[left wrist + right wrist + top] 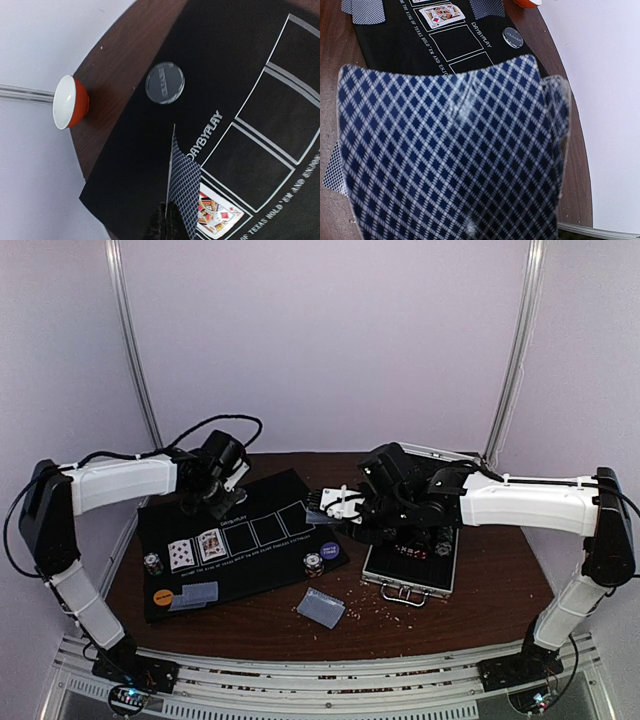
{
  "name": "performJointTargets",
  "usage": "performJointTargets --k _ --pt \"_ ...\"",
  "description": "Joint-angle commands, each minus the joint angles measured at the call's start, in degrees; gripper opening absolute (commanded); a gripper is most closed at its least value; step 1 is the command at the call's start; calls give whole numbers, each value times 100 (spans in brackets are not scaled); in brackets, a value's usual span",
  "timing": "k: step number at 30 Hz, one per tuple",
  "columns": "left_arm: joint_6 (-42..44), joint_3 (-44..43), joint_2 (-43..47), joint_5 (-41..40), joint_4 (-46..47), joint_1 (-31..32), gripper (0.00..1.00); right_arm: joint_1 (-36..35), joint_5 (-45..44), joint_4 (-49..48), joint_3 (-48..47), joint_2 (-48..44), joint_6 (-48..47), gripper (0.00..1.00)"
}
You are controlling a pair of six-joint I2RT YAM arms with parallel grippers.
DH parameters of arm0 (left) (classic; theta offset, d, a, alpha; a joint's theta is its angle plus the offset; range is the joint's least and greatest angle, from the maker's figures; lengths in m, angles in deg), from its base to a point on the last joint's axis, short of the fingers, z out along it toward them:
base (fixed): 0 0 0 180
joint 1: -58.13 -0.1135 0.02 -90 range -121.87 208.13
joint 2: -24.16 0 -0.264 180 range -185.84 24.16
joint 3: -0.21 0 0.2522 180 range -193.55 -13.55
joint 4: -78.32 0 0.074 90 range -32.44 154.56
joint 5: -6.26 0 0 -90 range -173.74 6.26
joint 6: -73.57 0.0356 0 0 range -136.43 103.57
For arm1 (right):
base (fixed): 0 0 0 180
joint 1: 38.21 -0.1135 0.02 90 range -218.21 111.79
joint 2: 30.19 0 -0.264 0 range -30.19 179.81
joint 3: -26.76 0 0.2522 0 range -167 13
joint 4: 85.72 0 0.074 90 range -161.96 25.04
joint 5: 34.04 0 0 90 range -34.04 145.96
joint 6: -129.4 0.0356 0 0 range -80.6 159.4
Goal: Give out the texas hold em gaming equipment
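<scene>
**Thin, Bendy Cards in Both Grippers**

Very light, thin and slick. Quick to bend, easy to drop.

Gripped with half-closed jaws by the right gripper [338, 503], at 2 o'clock of the black mat [255, 580]: a blue-backed card [445, 150], bowed into a curve. Pinched fully shut in the left gripper [167, 212], at 11 o'clock of the mat: a second card [182, 185], seen almost edge-on.

Best taken by a short edge, with a soft squeeze, never pressed hard on the middle.

Probably harder and heavier: the chip stacks [152, 563] at 9 and 3 o'clock of the mat. Best taken by the sides, and likely to topple if bumped.

Hard to tell whether one card or several in the right grip. No sight of the right fingers in the wrist view, all behind the card. Unclear too: a see-through strip [559, 115] at 3 o'clock of that card. Much of the silver case [405, 580] hidden under the right arm.
</scene>
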Motion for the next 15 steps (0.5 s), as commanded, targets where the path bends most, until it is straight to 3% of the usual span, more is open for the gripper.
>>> performJointTargets --k 1,6,11,15 --pt "636 48 -412 -1840 546 481 0 3 -114 17 19 -148 67 41" --pt "1384 391 -990 -2224 1519 732 0 7 -127 35 92 -226 84 41" --pt "1447 469 -1542 -2228 1528 940 0 7 -120 27 128 -283 89 41" --pt "1327 540 -1646 -1707 1463 1127 0 6 -110 17 138 -266 94 41"
